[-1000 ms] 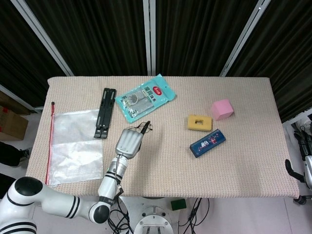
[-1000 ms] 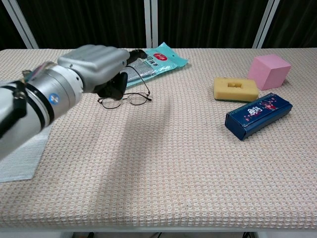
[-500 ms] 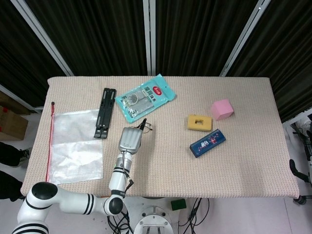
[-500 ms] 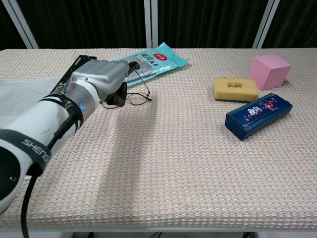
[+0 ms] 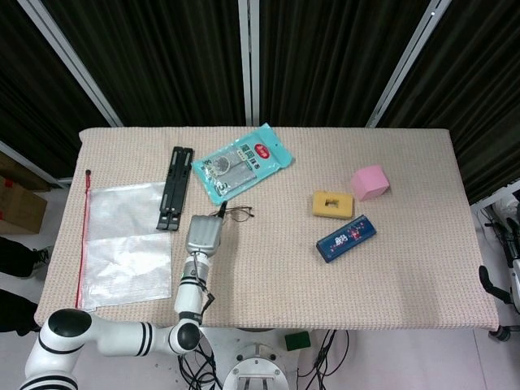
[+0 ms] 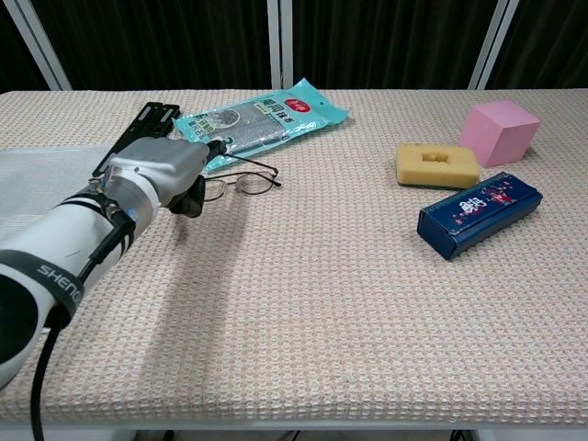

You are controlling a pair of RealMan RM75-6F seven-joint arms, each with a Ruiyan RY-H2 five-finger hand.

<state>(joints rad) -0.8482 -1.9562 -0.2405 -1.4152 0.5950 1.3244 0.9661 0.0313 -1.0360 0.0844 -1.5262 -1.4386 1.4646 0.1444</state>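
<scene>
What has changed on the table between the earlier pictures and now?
The left hand moved down and to the left, folding in a temple arm of the eyeglasses, which it now only touches at their left end. The glasses' temple arm swung down to the left; the teal packet, sponge, pink block and blue box stayed put.

A pair of thin, dark wire-framed glasses (image 6: pixel 241 183) lies on the woven tablecloth just in front of the teal packet (image 6: pixel 262 116), toward the robot. The lenses rest flat and clear, with one temple arm partly folded in and running back along the packet's near edge. From the head view the glasses (image 5: pixel 236 214) sit just below the packet's lower corner.
</scene>
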